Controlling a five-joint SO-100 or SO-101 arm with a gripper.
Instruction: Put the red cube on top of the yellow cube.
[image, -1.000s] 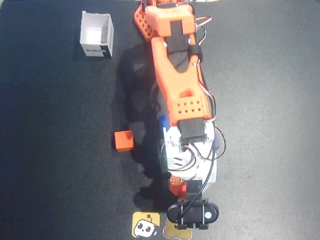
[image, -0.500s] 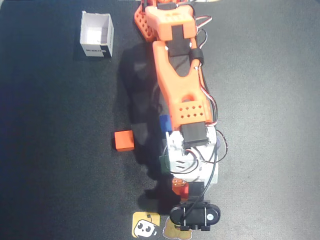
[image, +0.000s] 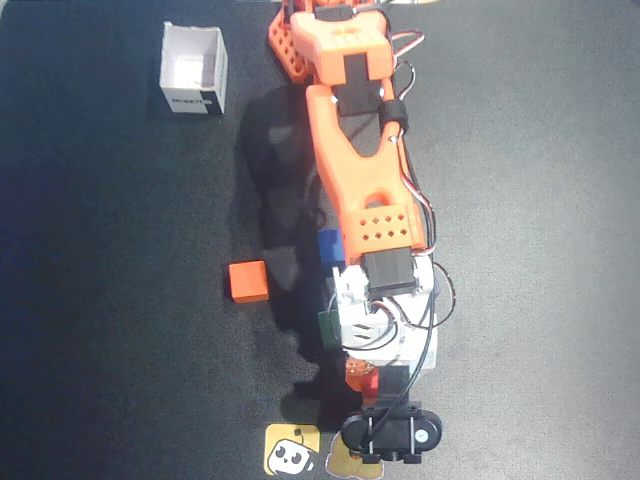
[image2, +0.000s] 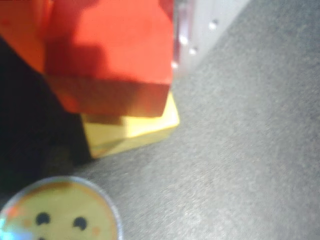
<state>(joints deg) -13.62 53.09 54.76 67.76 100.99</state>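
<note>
Pincer (image2: 107, 35) of our orange arm grips the small matte red cube (image2: 107, 55), upper left of the wrist view, resting on the pale yellow cube (image2: 145, 125); overhead, the wrist has crept slightly lower than before; orange-red cube (image: 248, 281) unmoved.

The overhead camera hung above the dark table (image: 120, 330) and looked straight down. It took in the whole orange arm (image: 355, 170), which reached from the top edge toward the bottom edge, and a white box (image: 193, 70) at upper left. The wrist camera (image: 390, 432) rode at the arm's far end and looked down from very close, so its picture was blurred. A red cube (image2: 107, 55) over a yellow cube (image2: 150, 125) filled its upper left. Both views shared the patch of table by the bottom edge of the overhead picture.
</note>
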